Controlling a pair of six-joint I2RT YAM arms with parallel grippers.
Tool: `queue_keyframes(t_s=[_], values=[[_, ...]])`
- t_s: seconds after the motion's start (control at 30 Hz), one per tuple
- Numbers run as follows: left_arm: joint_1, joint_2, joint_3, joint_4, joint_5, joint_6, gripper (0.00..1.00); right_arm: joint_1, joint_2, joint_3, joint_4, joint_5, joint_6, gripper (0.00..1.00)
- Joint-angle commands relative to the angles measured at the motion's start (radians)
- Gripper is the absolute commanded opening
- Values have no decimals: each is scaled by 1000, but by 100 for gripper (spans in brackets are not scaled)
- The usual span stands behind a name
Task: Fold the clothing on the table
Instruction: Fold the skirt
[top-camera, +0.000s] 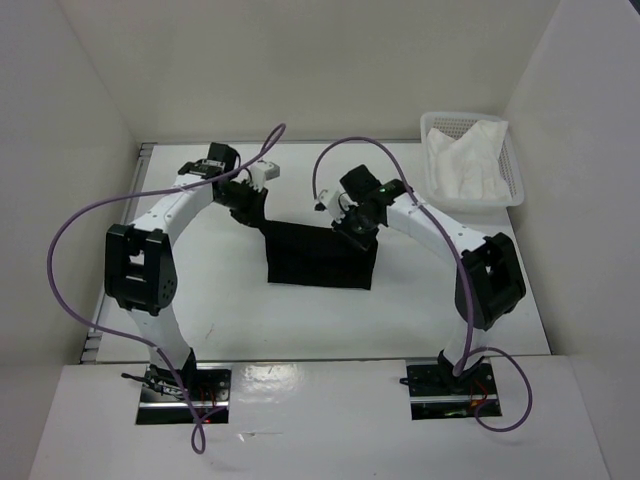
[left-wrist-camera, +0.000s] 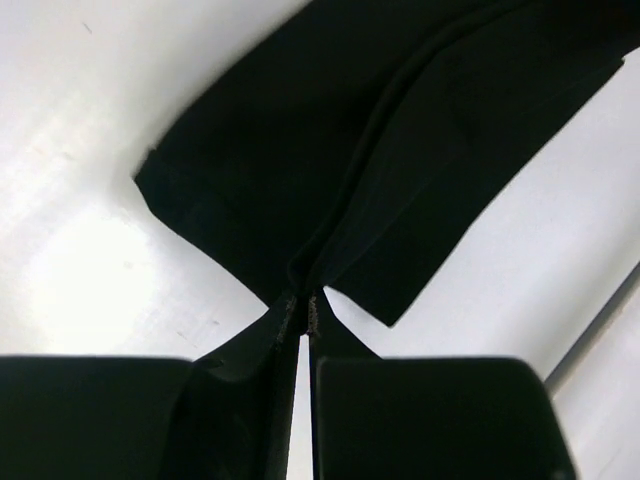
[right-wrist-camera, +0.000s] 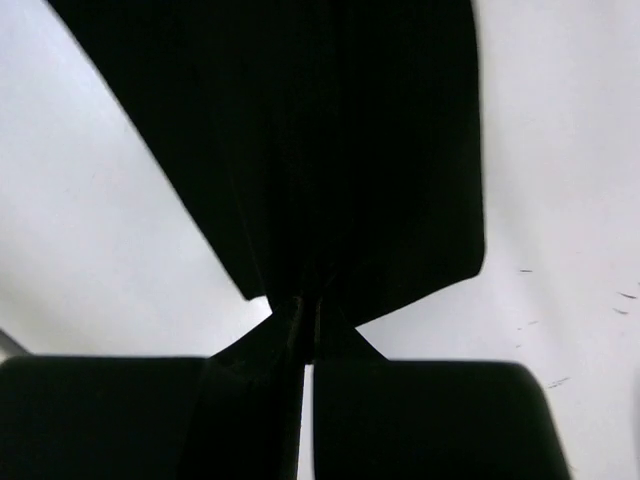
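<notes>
Black clothing is lying near the middle of the white table, apparently already doubled into a small rectangle. The left end effector and right end effector are each pinching its far edge. Another fold is likely remaining.

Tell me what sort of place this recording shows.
Likely a robotics lab cell: large flat white table boxed in by plain white walls, two black-and-white robot arms bolted at its near edge.
</notes>
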Motion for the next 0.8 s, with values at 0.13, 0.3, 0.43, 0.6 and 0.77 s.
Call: queue_keyframes(t_s=[0.13, 0.3, 0.43, 0.6, 0.77], values=[[-1, -113, -114, -47, 30, 72, 13, 20, -1, -33, -86, -19, -73, 0], [-1, -170, -171, -56, 30, 94, 17, 20, 9, -73, -83, 52, -95, 0], [-1, -190, -202, -56, 30, 94, 17, 20, -13, -121, -13, 129, -83, 0], [-1, -199, -211, -56, 30, 85, 17, 20, -44, -98, 64, 196, -38, 0], [-1, -199, -192, -56, 21, 76, 18, 20, -87, -43, 139, 238, -35, 0]])
